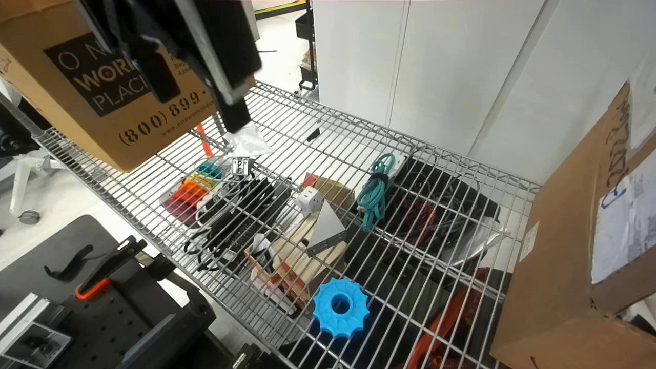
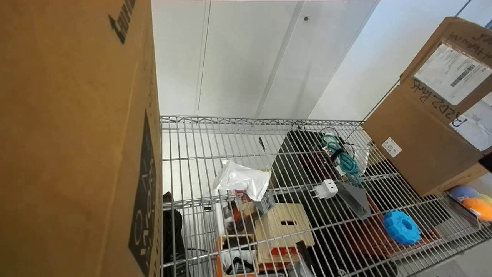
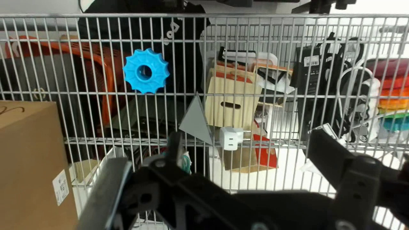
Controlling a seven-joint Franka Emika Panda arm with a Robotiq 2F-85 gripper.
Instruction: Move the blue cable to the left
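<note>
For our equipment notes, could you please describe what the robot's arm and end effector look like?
The end effector is mostly black, with angular linkages, blunt fingertips and silvery strips. I can make out no cables or markings on it; the arm itself isn't clearly visible.

Blue cable [image 1: 374, 196]: teal, coiled; dark-banded mid-length; atop the wire shelf [image 2: 215, 121]

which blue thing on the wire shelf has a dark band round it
The coiled teal-blue cable, cinched round its middle by a dark band. The bright blue disc is gear-edged, with a central hole and no band.
</note>
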